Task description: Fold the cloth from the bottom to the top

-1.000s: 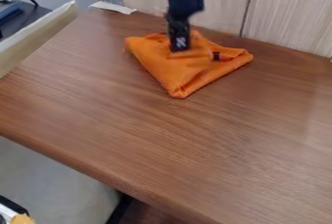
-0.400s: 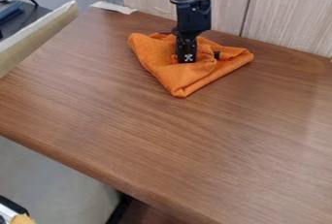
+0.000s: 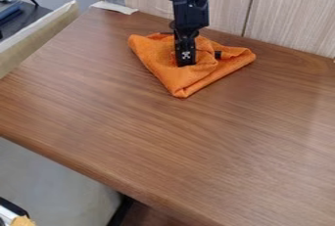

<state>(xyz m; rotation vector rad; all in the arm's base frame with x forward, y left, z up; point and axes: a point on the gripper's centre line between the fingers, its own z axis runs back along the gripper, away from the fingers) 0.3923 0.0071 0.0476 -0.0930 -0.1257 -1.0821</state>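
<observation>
Pincer points down at the middle of the cloth, tip against the fabric; can't tell if open or closed, or if it grips any of it. Black arm above it, coming in from beyond the cloth's far side. Orange cloth lies on the wooden table, roughly triangular, one corner toward the viewer, folds bunched around the pincer. Small dark patch on the cloth, right of the pincer. Pale wood-grain panels stand behind the cloth. White strip beyond the cloth, to its left. Light-coloured ledge farther left of the cloth.
</observation>
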